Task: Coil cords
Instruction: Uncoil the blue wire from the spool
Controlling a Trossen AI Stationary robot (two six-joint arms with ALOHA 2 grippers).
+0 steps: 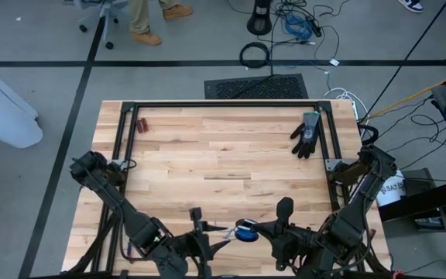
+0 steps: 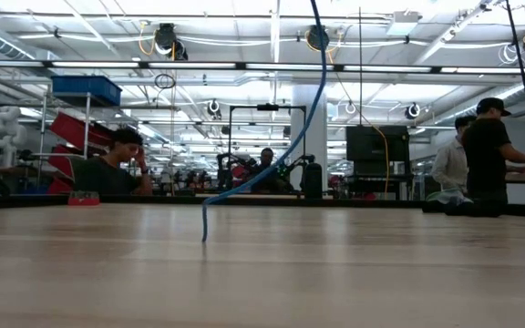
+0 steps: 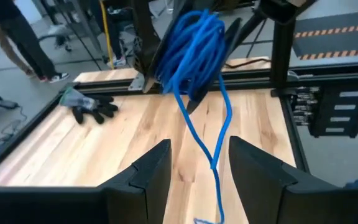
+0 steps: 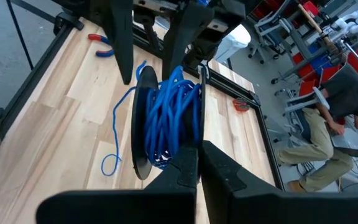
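The blue cable (image 1: 245,230) is wound into a coil (image 4: 166,121) held above the table's near edge, between my two grippers. My right gripper (image 4: 197,171) is shut on the coil's spool. One loose strand (image 3: 216,143) hangs from it, and its end rests on the table (image 2: 205,235). My left gripper (image 3: 201,168) is open, level, just to the left of the coil. Its fingers stand on either side of the hanging strand without touching it. The plug and the dark end do not show. My right gripper pinches the rim of the coil's black spool (image 4: 178,149) between its two fingers, coming level from the table's right side. The spool's black end discs show on either side of the bundle in the left wrist view. The coil is lifted clear, and only the loose strand reaches the table.
A black glove (image 1: 307,133) lies at the far right of the table, and a small red object (image 1: 141,124) at the far left. A black frame (image 1: 223,104) runs along the far edge and both sides. People stand beyond the table in the low view.
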